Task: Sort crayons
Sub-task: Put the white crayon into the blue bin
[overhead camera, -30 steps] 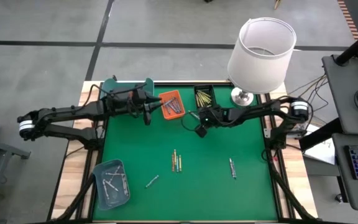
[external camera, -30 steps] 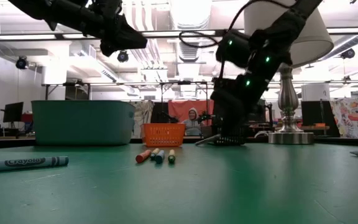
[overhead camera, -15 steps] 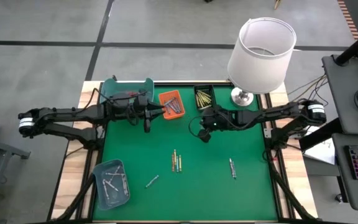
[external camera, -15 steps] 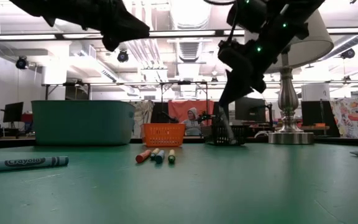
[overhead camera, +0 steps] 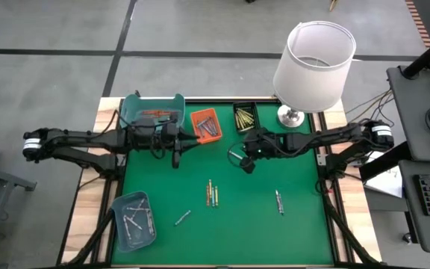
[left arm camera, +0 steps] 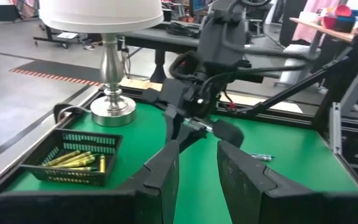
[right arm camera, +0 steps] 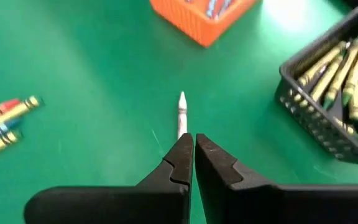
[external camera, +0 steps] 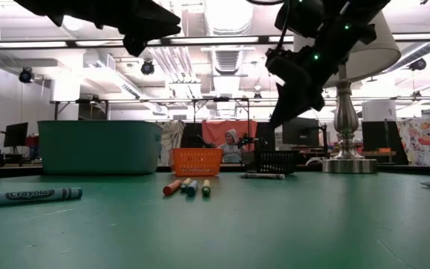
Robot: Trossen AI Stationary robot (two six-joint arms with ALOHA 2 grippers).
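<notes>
Crayons (overhead camera: pixel 212 194), four mid-mat, right end effector (overhead camera: pixel 239 156) closed empty, left end effector (overhead camera: pixel 178 153) parted, empty

Open lab or workshop: exposed ceiling ducts (external camera: pixel 222 22), monitors (external camera: pixel 13 134) on desks, seated person (external camera: pixel 232 146) behind

White-shaded lamp (overhead camera: pixel 313 56) at the table edge, grey tiled floor (overhead camera: pixel 66 75) around.

Bright, even overhead light — soft shadows, sharp high view, wrist-view foreground slightly blurred.
</notes>
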